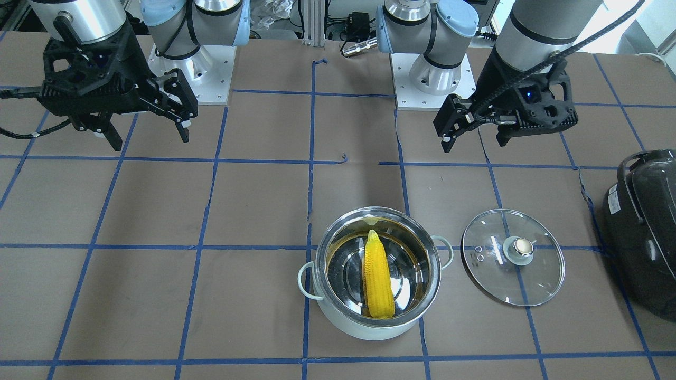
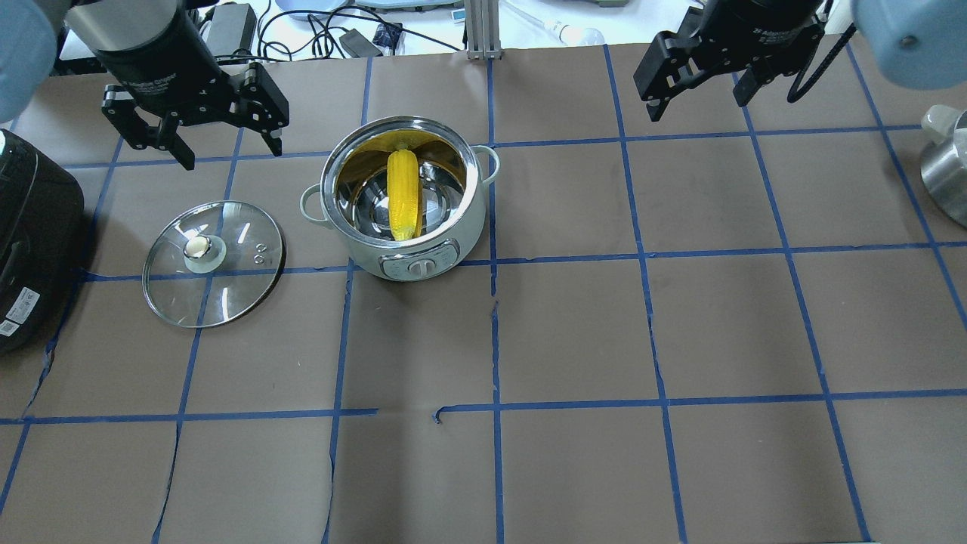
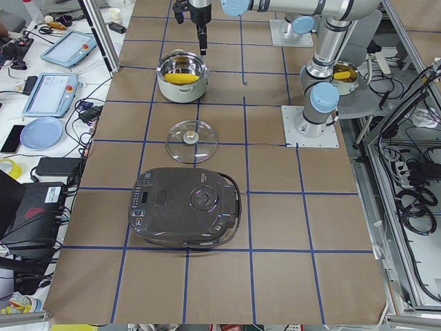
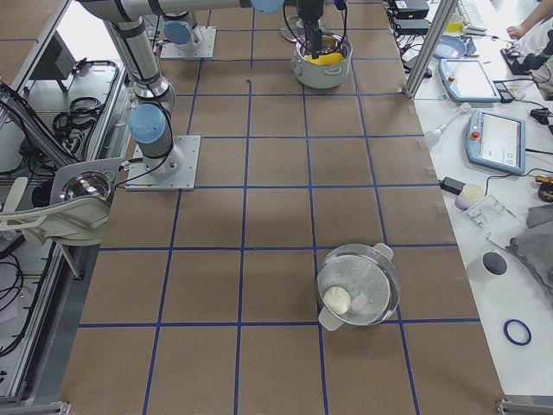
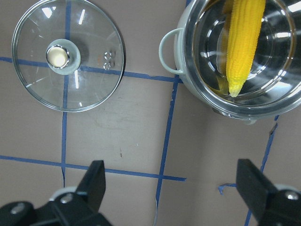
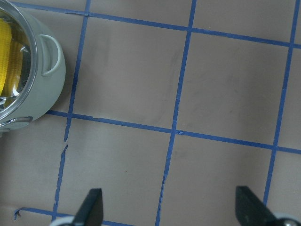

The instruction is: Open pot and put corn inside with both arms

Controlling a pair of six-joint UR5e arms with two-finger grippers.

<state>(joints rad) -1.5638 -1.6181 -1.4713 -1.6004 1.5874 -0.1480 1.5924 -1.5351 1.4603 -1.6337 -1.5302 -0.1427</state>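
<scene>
The pot [image 2: 462, 233] stands open on the table, also in the front view [image 1: 359, 327]. The yellow corn [image 2: 403, 193] lies inside it, leaning on the wall, tip down [image 1: 378, 279]. The glass lid [image 2: 234, 287] lies flat, knob up, on the table beside the pot, on the left arm's side [image 1: 496, 285]. My left gripper [image 2: 230, 151] is open and empty, raised above the table behind the lid and pot; its wrist view shows the lid [image 5: 89, 80] and corn [image 5: 242, 42]. My right gripper [image 2: 696, 106] is open and empty, far from the pot.
A big dark grey rice cooker [image 2: 30, 234] [image 1: 644, 232] sits at the table's end past the lid. A second steel pot [image 4: 359, 285] with a white item inside stands at the other end of the table [image 2: 948, 174].
</scene>
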